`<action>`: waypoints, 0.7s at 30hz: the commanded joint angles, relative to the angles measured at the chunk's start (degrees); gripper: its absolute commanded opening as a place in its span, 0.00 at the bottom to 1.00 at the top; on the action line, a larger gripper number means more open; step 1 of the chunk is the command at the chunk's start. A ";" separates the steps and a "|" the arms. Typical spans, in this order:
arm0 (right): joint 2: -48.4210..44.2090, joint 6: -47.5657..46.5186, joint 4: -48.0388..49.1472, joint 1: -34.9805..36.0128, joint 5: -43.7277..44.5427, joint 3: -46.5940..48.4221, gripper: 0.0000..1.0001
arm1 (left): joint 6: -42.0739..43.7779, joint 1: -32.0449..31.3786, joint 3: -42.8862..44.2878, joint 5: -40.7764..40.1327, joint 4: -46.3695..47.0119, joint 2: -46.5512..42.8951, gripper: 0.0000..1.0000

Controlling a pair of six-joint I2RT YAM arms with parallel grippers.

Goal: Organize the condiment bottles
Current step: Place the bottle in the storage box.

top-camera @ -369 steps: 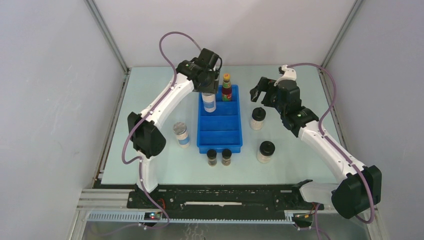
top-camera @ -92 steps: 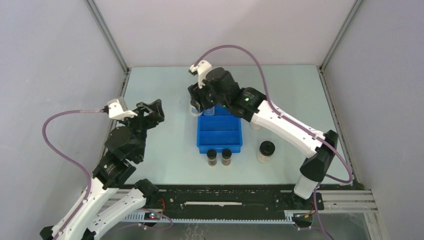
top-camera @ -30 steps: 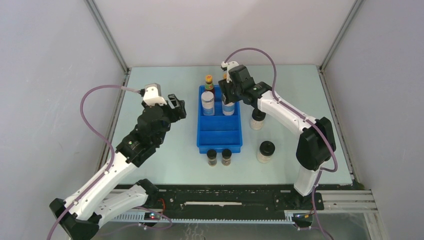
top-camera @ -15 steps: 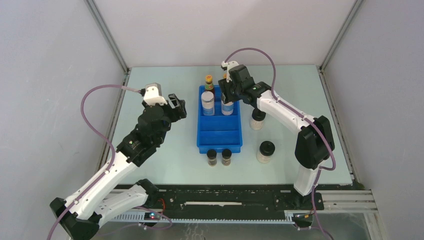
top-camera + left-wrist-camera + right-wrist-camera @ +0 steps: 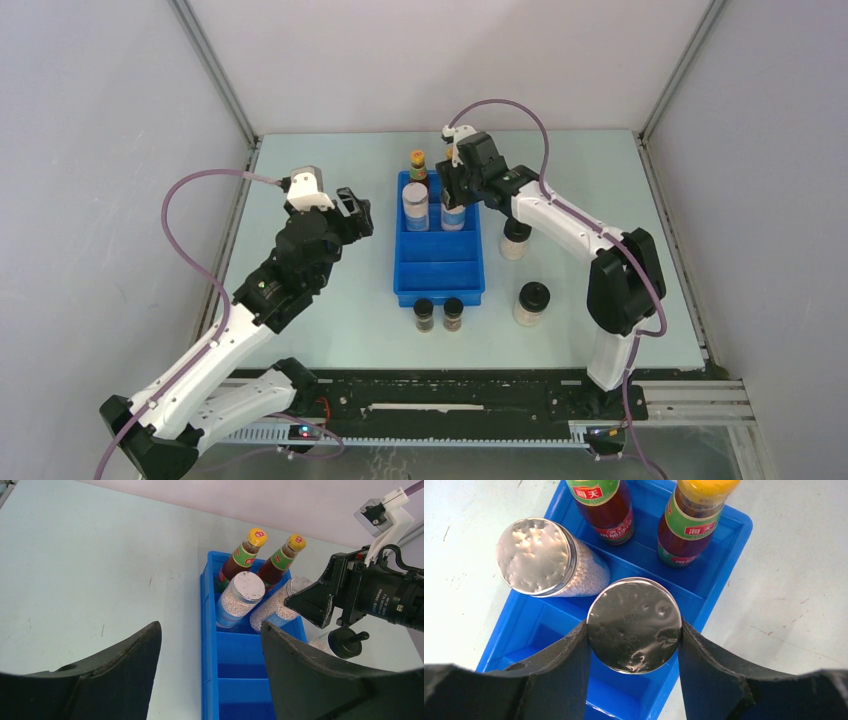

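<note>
- The grey-lidded jar [image 5: 634, 625] stands in the blue tray [image 5: 719, 580], in the second compartment from the far end, on its right side. Whether its base rests on the tray floor cannot be told.
- The right gripper [image 5: 634, 632] reaches down from above, and its two dark fingers [image 5: 569, 665] press on opposite sides of the jar's lid, clamped on it.
- A second grey-lidded jar [image 5: 536, 557] stands just beside the first in the same compartment, on the left.
- Two red sauce bottles [image 5: 606, 505] with yellow caps stand side by side in the farthest compartment, right behind the jars.
- The nearer compartments hold nothing.
- Two pale black-lidded jars [image 5: 516, 238] stand on the table [image 5: 340, 300] to the right of the tray, one farther, one nearer.
- Two tiny dark jars [image 5: 424, 314] stand together on the table, just in front of the tray's near end.
- The left gripper [image 5: 210, 630] hangs to the left of the tray, well apart from it, with its fingers spread wide and nothing between them.
</note>
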 commanded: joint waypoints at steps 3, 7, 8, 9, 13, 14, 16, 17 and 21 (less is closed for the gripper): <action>-0.29 1.24 4.94 -0.86 -0.23 -0.50 0.00 | -0.17 0.09 2.13 0.28 1.47 0.18 0.77; -0.12 1.20 5.29 -1.19 -0.55 -0.90 0.00 | -0.21 0.15 2.25 0.28 1.50 0.26 0.77; -0.07 1.24 5.31 -1.20 -0.62 -0.93 0.00 | -0.19 0.10 2.26 0.28 1.47 0.29 0.77; 0.04 1.24 5.36 -1.25 -0.69 -0.99 0.00 | -0.21 0.12 2.33 0.36 1.47 0.35 0.77; 0.24 1.23 5.55 -1.30 -0.96 -1.17 0.00 | -0.20 0.10 2.35 0.37 1.47 0.51 0.77; 0.30 1.24 5.54 -1.28 -0.96 -1.18 0.00 | -0.29 0.08 2.37 0.37 1.47 0.53 0.77; 0.46 1.20 5.65 -1.34 -1.02 -1.33 0.00 | -0.27 0.12 2.35 0.37 1.47 0.62 0.77; 0.50 1.24 5.69 -1.38 -1.07 -1.42 0.00 | -0.27 0.15 2.34 0.37 1.47 0.72 0.77; 0.74 1.22 5.89 -1.37 -0.97 -1.61 0.00 | -0.33 0.13 2.31 0.28 1.55 0.78 0.77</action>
